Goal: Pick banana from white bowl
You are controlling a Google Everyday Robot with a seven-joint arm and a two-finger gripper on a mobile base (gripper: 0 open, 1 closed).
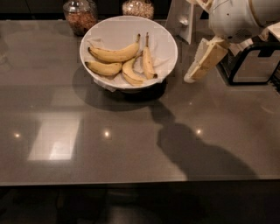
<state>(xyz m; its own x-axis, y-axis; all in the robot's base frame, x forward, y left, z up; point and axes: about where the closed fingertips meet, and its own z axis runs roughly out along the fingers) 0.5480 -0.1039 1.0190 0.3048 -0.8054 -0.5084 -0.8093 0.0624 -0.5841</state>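
The white bowl (166,39) stands at the back middle of the grey table, lined with crumpled white paper. Several yellow bananas lie in it. The longest, gently curved banana (114,54) lies across the top with its dark stem tip at the upper right. A shorter plump banana (103,68) lies below it, and a slim straight one (147,61) stands to the right. My gripper (202,64) hangs in the air to the right of the bowl, pointing down and left, apart from the bowl's rim.
Two glass jars (80,15) (138,8) stand behind the bowl. A white stand (183,19) is at the back right. A black-framed holder (253,61) sits at the right edge. The arm's shadow falls on the table below the bowl.
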